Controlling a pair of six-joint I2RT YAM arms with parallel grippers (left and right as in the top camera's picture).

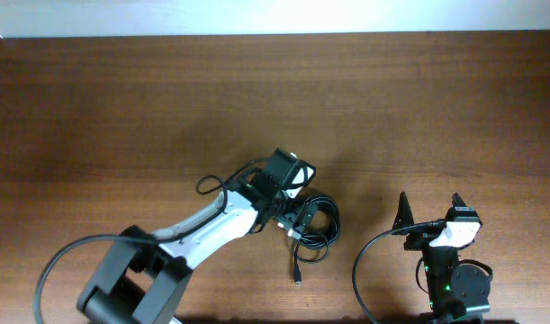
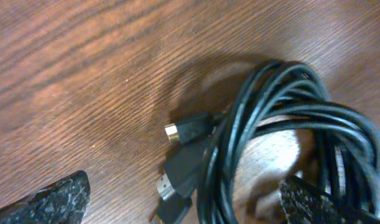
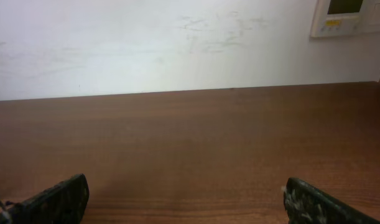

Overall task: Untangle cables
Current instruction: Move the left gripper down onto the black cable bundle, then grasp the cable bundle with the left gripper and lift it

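Thin black flexible cables (image 1: 321, 225) are seen gathered into a loose, tangled coil on the brown wood-grain counter (image 1: 121, 99), just right of the middle and toward the near edge. From the coil, one strand is trailed toward the near edge and is ended by a small plug (image 1: 297, 282) lying on the counter by itself.

The left gripper (image 1: 300, 214), carried on a white and black arm reaching in from the lower left, is held directly above the left part of the coil. In the left wrist view its jaws are spread wide, with one speckled black fingertip (image 2: 59, 199) over bare wood and the other (image 2: 314, 202) at the coil's strands; whether that fingertip is touching them cannot be told. Nothing is pinched. Between the fingertips, a gold-tipped black plug (image 2: 186, 130) and a silver-tipped black plug (image 2: 176, 174) are seen lying side by side against the coil's left edge, with their tips pointed away from the loops.

The right gripper (image 1: 432, 209) is found at the lower right, well apart from the cables and held level, pointing toward the far wall. Its jaws are likewise spread wide and nothing is held; in the right wrist view only bare counter, a white wall (image 3: 146, 43) and a white wall-mounted panel (image 3: 351, 15) are seen beyond its fingertips (image 3: 59, 199).
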